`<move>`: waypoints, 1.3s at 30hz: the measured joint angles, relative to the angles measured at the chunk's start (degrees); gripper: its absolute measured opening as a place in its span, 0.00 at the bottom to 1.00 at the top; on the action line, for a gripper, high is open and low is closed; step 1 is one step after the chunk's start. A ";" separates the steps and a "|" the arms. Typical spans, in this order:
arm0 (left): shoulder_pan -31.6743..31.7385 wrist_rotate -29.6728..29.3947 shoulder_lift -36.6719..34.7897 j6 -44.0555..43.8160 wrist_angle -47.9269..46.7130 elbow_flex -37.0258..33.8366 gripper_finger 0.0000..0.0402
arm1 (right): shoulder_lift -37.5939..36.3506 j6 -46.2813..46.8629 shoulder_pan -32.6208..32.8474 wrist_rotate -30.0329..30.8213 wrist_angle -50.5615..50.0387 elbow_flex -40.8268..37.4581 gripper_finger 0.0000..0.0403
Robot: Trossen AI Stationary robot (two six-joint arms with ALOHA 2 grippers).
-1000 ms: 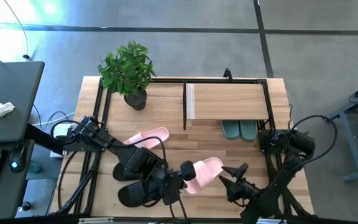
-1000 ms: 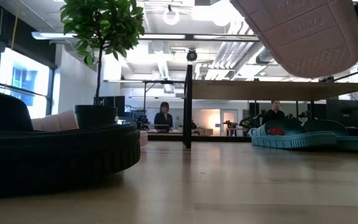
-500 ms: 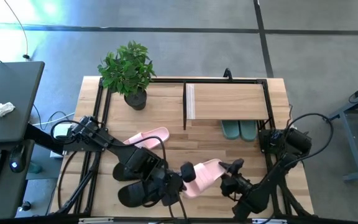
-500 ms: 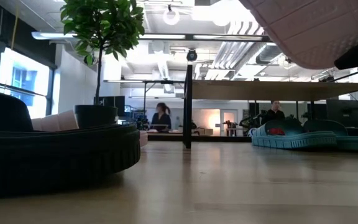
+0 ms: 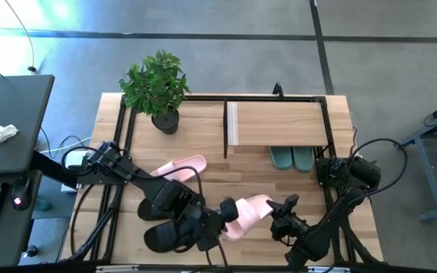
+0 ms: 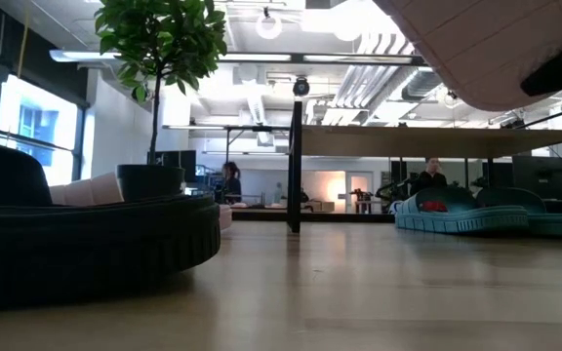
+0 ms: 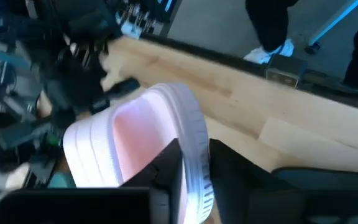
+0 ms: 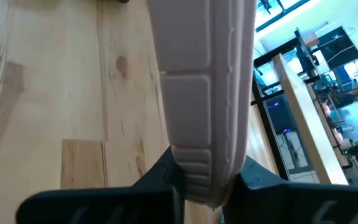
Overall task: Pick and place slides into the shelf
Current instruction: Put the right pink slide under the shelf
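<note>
A pale pink slide [image 5: 250,211] hangs over the table's near middle, held between both grippers. My left gripper [image 5: 224,218] is shut on its left end and my right gripper [image 5: 278,214] on its right end. In the low view its sole [image 6: 486,44] floats high above the table. A second pink slide [image 5: 182,167] lies flat on the table farther back. Black slides [image 5: 164,231] lie under my left arm. Two green slides [image 5: 292,158] sit on the table under the shelf [image 5: 279,121]. My left gripper pinches the pink slide's sole rim [image 7: 196,163] between its two fingers at the slide's left end. It comes tilted steeply down from the table's left. The slide is lifted clear of the table. My right gripper pinches the sole's edge [image 8: 199,173] at the slide's right end, one finger on each face. It comes from the table's right. The slide stands on edge in the hold and stretches away from the fingers, clear of the table.
A potted plant [image 5: 158,87] stands at the far left corner. The shelf's black frame post [image 5: 226,129] rises at mid-table. Bare wood lies between the held slide and the shelf. People show in the room behind in the low view.
My right gripper has moved toward the table's left, up to the held pink slide, and has shut on its right end. The slide has stayed lifted in my left gripper, hardly shifting.
</note>
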 joint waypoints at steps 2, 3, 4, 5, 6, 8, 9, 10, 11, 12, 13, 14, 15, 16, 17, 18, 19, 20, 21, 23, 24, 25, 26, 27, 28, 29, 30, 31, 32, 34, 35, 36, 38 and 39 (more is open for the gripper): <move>0.01 -3.38 0.00 -1.87 -1.83 0.00 0.22 | 0.00 0.52 -0.02 -1.86 -0.63 0.00 0.07; 0.01 -5.08 0.00 -2.83 -3.02 0.00 0.25 | 0.00 1.19 -0.04 -3.28 -1.03 -0.01 0.07; 0.01 -6.78 0.00 -3.73 -4.53 0.00 0.27 | 0.00 2.17 -0.03 -4.96 -1.71 0.00 0.07; 0.01 -8.23 0.00 -4.59 -6.09 0.00 0.30 | 0.00 3.22 -0.04 -6.88 -2.56 -0.02 0.07; 0.07 -9.12 0.00 -5.57 -7.43 0.00 0.32 | 0.00 4.44 -0.10 -8.73 -3.39 -0.02 0.07; 0.12 -9.93 0.00 -8.07 -10.38 0.00 0.37 | 0.00 7.08 -0.15 -11.00 -4.80 -0.04 0.07; 0.11 -9.92 0.00 -9.14 -11.98 0.00 0.39 | 0.00 8.35 -0.16 -11.86 -5.49 0.01 0.07; 0.06 -9.88 0.00 -10.32 -14.03 0.00 0.41 | 0.00 9.36 -0.21 -13.11 -6.19 0.13 0.07; 0.01 -9.87 0.00 -11.80 -16.03 0.00 0.43 | 0.02 10.41 -0.37 -14.58 -7.01 0.40 0.07; -0.01 -9.87 0.00 -13.45 -17.85 0.00 0.44 | 0.02 11.51 -0.68 -16.60 -7.85 0.87 0.07; -0.03 -9.87 0.00 -15.11 -19.74 0.00 0.45 | 0.02 12.95 -1.17 -18.90 -8.54 1.35 0.07; -0.03 -9.98 0.00 -16.77 -21.56 -0.03 0.46 | 0.02 14.41 -1.79 -21.41 -9.40 1.80 0.07; -0.03 -10.31 0.00 -18.11 -22.82 -0.22 0.47 | 0.02 15.48 -2.50 -24.22 -10.23 2.14 0.07; 0.01 -10.52 0.00 -19.13 -23.80 -0.49 0.47 | 0.02 16.02 -3.22 -26.75 -10.70 2.49 0.07; 0.03 -10.52 0.00 -20.13 -24.86 -0.76 0.47 | 0.02 16.32 -3.96 -29.08 -10.78 2.85 0.07; 0.05 -10.65 0.04 -20.99 -25.81 -1.04 0.47 | 0.02 16.42 -4.61 -31.24 -10.74 3.10 0.07; 0.05 -11.01 0.04 -21.67 -26.29 -1.37 0.47 | 0.02 16.50 -5.24 -33.46 -10.79 3.30 0.07; 0.05 -11.55 0.04 -22.12 -26.31 -1.95 0.47 | 0.02 16.61 -5.92 -36.14 -10.90 3.54 0.07; -0.01 -11.98 0.04 -22.54 -26.30 -2.77 0.47 | 0.02 16.81 -6.57 -38.88 -10.91 3.71 0.07; -0.06 -12.25 0.07 -22.78 -26.33 -4.82 0.47 | 0.02 17.61 -7.68 -43.42 -10.85 3.80 0.07; -0.06 -12.39 0.07 -22.81 -26.25 -6.03 0.47 | 0.02 18.06 -8.16 -45.86 -10.89 3.80 0.07; -0.06 -12.74 0.07 -22.82 -26.00 -7.28 0.47 | 0.02 18.47 -8.52 -47.98 -10.92 3.80 0.07; -0.06 -13.16 0.07 -22.82 -25.62 -8.61 0.47 | 0.02 18.89 -8.87 -49.62 -10.91 3.80 0.07; -0.06 -13.58 0.07 -22.88 -25.25 -10.01 0.46 | 0.02 19.43 -9.19 -50.75 -10.91 3.80 0.07; -0.06 -14.03 0.07 -23.04 -24.93 -11.33 0.46 | 0.02 20.20 -9.57 -51.74 -10.90 3.80 0.07; -0.06 -14.52 0.07 -23.06 -24.30 -12.67 0.45 | 0.02 21.00 -9.93 -52.76 -10.88 3.80 0.07; -0.04 -14.84 0.07 -23.08 -23.17 -13.97 0.44 | 0.02 21.44 -10.36 -53.83 -10.72 3.80 0.07; -0.03 -15.10 0.07 -23.05 -21.78 -15.31 0.43 | 0.02 21.49 -10.89 -54.96 -10.27 3.80 0.07; 0.00 -15.15 0.07 -22.95 -20.04 -16.75 0.42 | 0.02 21.51 -11.37 -55.84 -9.53 3.80 0.07; 0.00 -15.20 0.07 -22.46 -15.88 -19.47 0.40 | 0.02 21.44 -12.46 -56.52 -7.72 3.80 0.07; -0.01 -15.19 0.07 -22.19 -13.58 -20.71 0.39 | 0.02 21.36 -13.11 -56.50 -6.77 3.80 0.07; -0.03 -15.20 0.07 -21.84 -11.10 -22.13 0.39 | 0.02 21.16 -13.74 -56.44 -5.77 3.80 0.07; -0.03 -15.25 0.07 -20.68 -6.21 -24.83 0.38 | 0.02 20.24 -15.13 -56.68 -4.21 3.80 0.07; -0.03 -15.53 0.07 -20.27 -3.88 -26.00 0.37 | 0.02 19.99 -15.77 -56.88 -3.61 3.80 0.07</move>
